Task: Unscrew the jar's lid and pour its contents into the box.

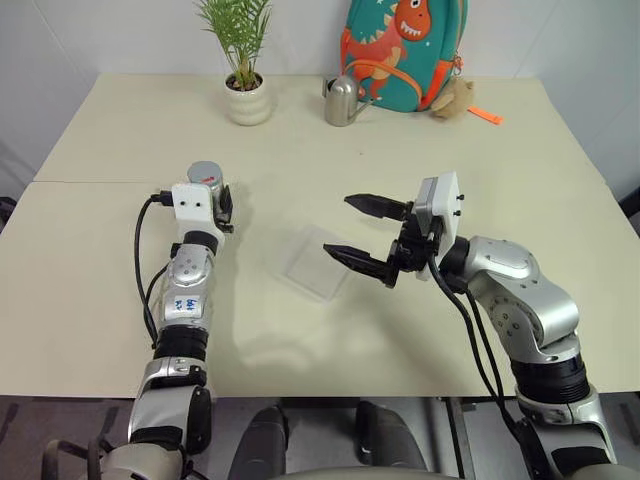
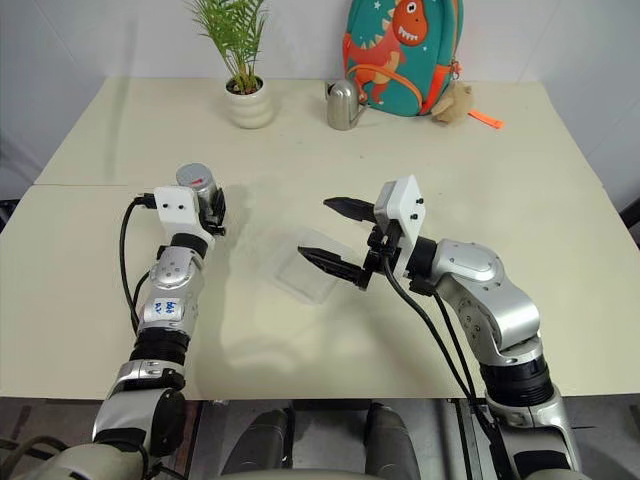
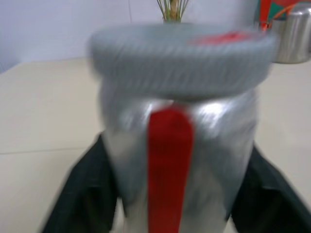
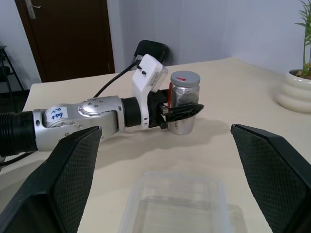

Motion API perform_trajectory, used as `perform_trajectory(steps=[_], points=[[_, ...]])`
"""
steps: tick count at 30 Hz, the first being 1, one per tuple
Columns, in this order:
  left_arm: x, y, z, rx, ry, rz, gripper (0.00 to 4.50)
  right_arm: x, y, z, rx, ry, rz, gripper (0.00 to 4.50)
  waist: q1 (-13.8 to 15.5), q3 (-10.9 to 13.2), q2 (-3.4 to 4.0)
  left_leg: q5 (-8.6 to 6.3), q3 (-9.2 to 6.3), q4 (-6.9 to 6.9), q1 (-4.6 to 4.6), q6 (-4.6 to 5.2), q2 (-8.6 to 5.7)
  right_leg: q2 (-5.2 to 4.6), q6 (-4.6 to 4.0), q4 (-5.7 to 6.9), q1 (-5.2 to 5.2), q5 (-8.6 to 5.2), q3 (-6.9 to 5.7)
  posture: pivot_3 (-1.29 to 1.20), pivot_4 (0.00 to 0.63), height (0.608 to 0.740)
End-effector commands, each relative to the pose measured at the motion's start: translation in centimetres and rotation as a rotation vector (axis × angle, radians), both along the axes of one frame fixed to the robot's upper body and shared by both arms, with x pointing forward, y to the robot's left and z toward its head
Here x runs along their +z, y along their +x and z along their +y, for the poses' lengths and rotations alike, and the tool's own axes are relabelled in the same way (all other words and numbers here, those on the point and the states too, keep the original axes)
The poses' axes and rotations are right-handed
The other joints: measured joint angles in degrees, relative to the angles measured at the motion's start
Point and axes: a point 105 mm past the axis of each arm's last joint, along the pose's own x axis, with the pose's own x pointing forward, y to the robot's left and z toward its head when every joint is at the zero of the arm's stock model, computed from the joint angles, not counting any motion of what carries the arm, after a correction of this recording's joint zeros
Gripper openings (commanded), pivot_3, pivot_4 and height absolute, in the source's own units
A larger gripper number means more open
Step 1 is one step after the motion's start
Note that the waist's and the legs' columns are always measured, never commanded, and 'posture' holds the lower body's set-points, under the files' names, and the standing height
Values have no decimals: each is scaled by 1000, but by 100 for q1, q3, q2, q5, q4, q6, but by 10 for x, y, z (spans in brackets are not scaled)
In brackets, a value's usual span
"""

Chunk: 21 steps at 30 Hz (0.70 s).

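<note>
Now my left gripper [image 4: 182,112] is clenched on the jar [image 4: 183,104]; right gripper [image 1: 362,234] gapes. I bring right onto the lid [image 4: 185,77], jar steady.

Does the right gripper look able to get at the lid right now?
Probably yes: the right gripper is open and faces the lid, which stands bare above the left gripper shut on the jar.

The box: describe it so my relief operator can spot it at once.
On the cream table, look at the near half, between the two arms. The box lies flat there, just below the open right gripper. It is shallow, square and see-through, unlike the capped silvery jar held in the left gripper.
</note>
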Motion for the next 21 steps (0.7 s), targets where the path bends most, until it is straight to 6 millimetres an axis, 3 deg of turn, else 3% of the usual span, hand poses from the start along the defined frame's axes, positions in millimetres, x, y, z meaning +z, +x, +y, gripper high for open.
perform_trajectory(steps=[1, 6, 8, 10, 15, 21], points=[[20, -12, -1, -60, 29, -75, 1929, 13, -4, -3, -13, 10, -60, 4500, -11, 0, 0, 0, 0, 0, 1, 0, 0, 0, 0, 1, 0, 0, 1, 0, 150, 740], [64, -36, 0, -319, 31, -139, 1929, 32, 4, 0, -48, 23, -82, 4500, -61, 2, 1, 0, 1, 3, -3, -1, 2, 1, -2, 6, -9, 1, 2, 0, 150, 740], [88, -56, -12, -584, 9, -131, 1929, 44, 8, 8, -46, 29, -73, 4500, -93, 2, 1, 1, 0, 1, -1, -2, 2, 1, -5, 3, -11, 0, 3, 0, 150, 740], [96, -75, -20, -781, 32, -67, 1929, 56, 11, 17, -41, 37, -66, 4500, -145, 2, 5, 1, -1, 0, -2, -2, 6, 2, -10, 9, -13, -2, 3, 0, 150, 740], [85, -96, -41, -1028, 86, 83, 1929, 77, 13, 50, 29, 31, -49, 4500, -174, 5, 12, -1, 4, -13, 7, 1, 6, 3, -13, 14, -13, -4, 10, 0, 150, 740], [77, -94, -68, -1108, 93, 94, 1929, 68, 10, 84, 111, -29, 12, 4500, -143, 5, 11, -4, 5, -13, -16, 8, 5, 4, -11, 11, -34, -5, 12, 0, 150, 740]])
